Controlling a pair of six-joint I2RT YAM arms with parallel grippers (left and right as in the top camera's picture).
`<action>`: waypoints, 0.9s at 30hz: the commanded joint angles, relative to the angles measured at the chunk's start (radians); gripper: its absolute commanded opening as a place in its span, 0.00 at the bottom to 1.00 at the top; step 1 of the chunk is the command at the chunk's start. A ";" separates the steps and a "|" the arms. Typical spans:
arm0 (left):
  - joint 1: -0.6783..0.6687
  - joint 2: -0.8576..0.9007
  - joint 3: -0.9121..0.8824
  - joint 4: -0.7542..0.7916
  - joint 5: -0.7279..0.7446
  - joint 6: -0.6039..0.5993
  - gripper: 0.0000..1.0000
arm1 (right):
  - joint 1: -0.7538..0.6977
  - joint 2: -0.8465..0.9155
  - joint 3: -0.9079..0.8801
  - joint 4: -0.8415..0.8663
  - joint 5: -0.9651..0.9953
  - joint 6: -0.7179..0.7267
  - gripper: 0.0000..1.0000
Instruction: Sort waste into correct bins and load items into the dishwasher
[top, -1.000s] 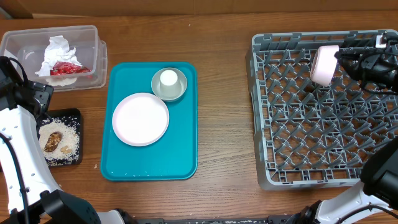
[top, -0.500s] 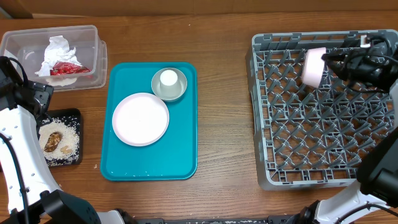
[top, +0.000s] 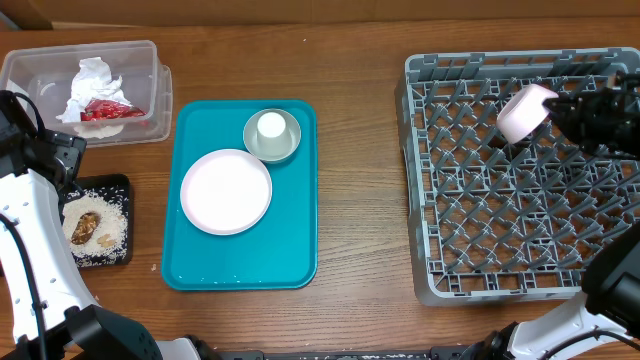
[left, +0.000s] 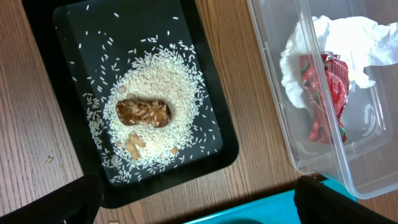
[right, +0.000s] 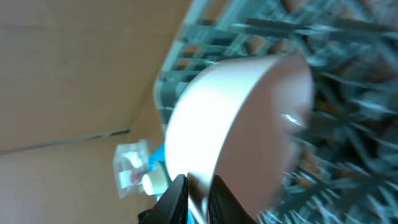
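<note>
Inventory, table (top: 360, 200) and contents.

1. Dish rack (top: 500, 230): set at the right side of the table. A small bowl (top: 524, 112) is held tilted over its far rows of pegs, pale underside up; whether it touches the pegs cannot be told.
2. Right gripper (right: 194, 190): positioned at the bowl's right edge. The rim is seen passing between the two dark fingertips, which are set close on either side of it (a pinch, as far as the blurred wrist view allows).
3. Teal tray (top: 240, 262): placed mid-table. A plate (top: 226, 191) is laid flat on it; behind that, a grey-green bowl (top: 285, 148) is kept with a white cup (top: 271, 125) inside.
4. Clear tub (top: 40, 70): located at the far left. A crumpled napkin (top: 92, 78) and a red wrapper (top: 108, 108) are contained in it, touching.
5. Black tray (left: 68, 25): set just in front of the tub. Rice (left: 180, 81) is spread in a rough ring, with brown lumps (left: 143, 112) at its middle.
6. Left gripper (left: 196, 199): held above the black tray and tub, fingers spread wide, nothing between them.
</note>
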 joint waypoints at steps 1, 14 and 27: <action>-0.002 0.007 0.002 0.001 -0.014 -0.013 1.00 | -0.024 0.000 0.082 -0.054 0.164 0.002 0.17; -0.002 0.007 0.002 0.001 -0.014 -0.013 1.00 | -0.002 -0.002 0.440 -0.462 0.503 0.102 0.43; -0.002 0.007 0.002 0.001 -0.014 -0.013 1.00 | 0.664 -0.016 0.532 -0.500 0.575 0.031 0.72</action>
